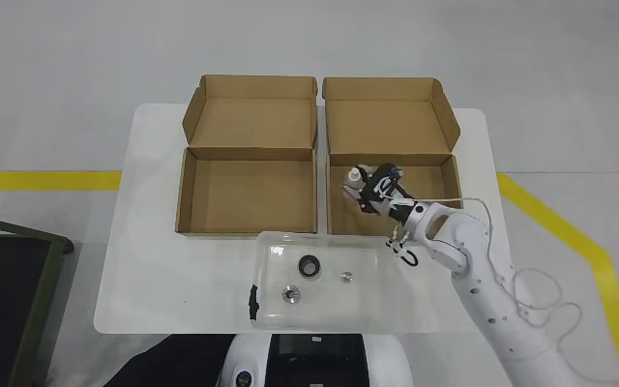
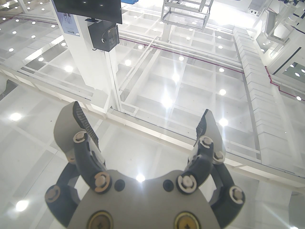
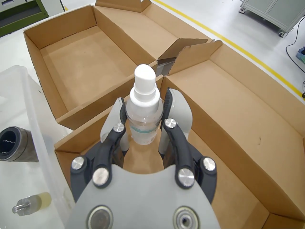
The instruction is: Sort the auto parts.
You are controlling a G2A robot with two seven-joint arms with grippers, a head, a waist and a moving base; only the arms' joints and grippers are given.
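My right gripper (image 3: 144, 110) is shut on a small clear spray bottle (image 3: 144, 110) with a white cap, held above the right cardboard box (image 3: 238, 110). From above, the same gripper (image 1: 372, 186) and bottle (image 1: 358, 178) hang over that box's (image 1: 437, 218) left part. The left cardboard box (image 1: 247, 196) holds nothing that I can see. A clear plastic bin (image 1: 372, 305) at the table's front holds a black ring-shaped bearing (image 1: 309, 265), a metal disc part (image 1: 290, 294) and a small metal pin (image 1: 347, 277). My left gripper (image 2: 143, 120) is open, pointing up at the ceiling.
Both boxes have their lids folded back toward the far table edge. The bin's wall (image 3: 35, 125) stands close beside the right box's near corner. The white table (image 1: 145, 252) has bare room left of the boxes. A dark cabinet (image 1: 24, 290) stands off the table's left side.
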